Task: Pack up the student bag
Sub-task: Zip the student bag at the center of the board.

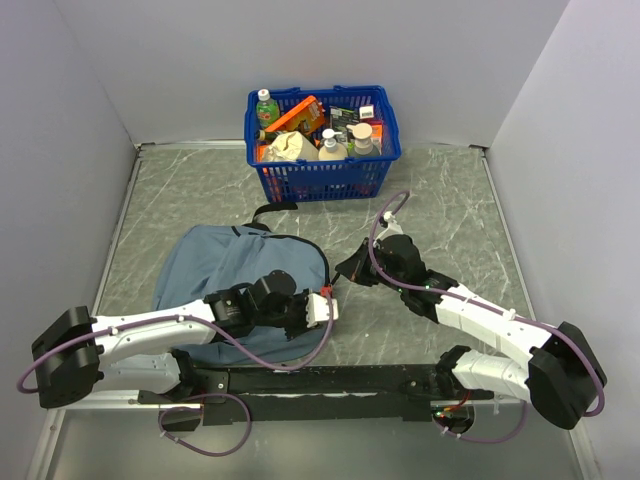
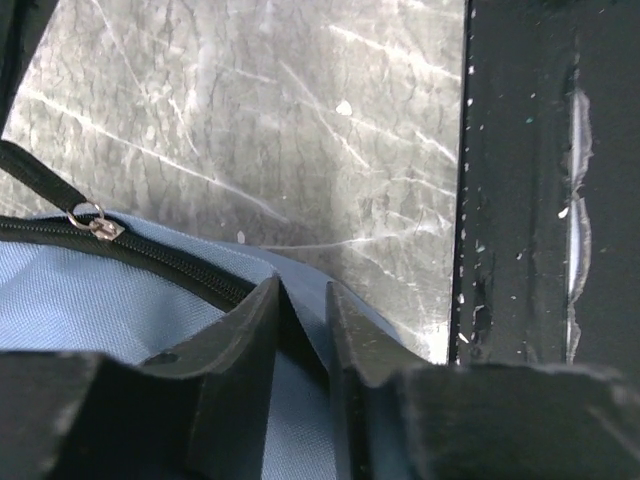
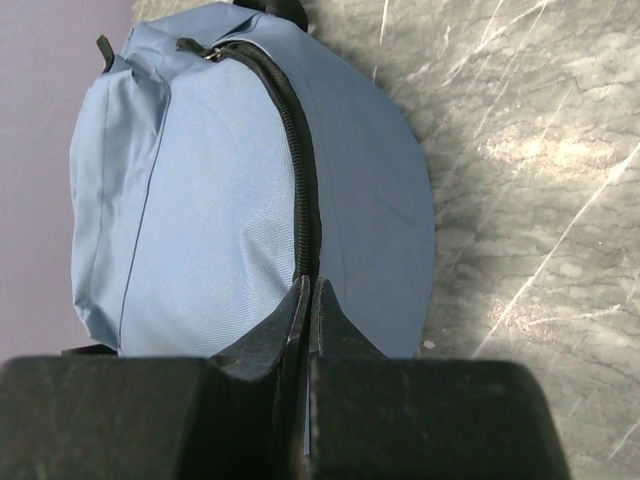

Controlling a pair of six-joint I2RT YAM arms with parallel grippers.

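The student bag is a grey-blue backpack lying flat on the marbled table, left of centre. Its dark zip curves along its right side, and a metal zip pull shows in the left wrist view. My left gripper lies over the bag's near right corner. Its fingers stand a little apart, open, with a ridge of the bag's fabric running up between them. My right gripper is at the bag's right edge. Its tips are shut together right on the zip line of the bag. Whether they pinch anything is hidden.
A blue plastic basket with bottles and packets stands at the back centre. A black rail runs along the near edge, and in the left wrist view the rail is just right of the fingers. Grey walls close in the left, right and back.
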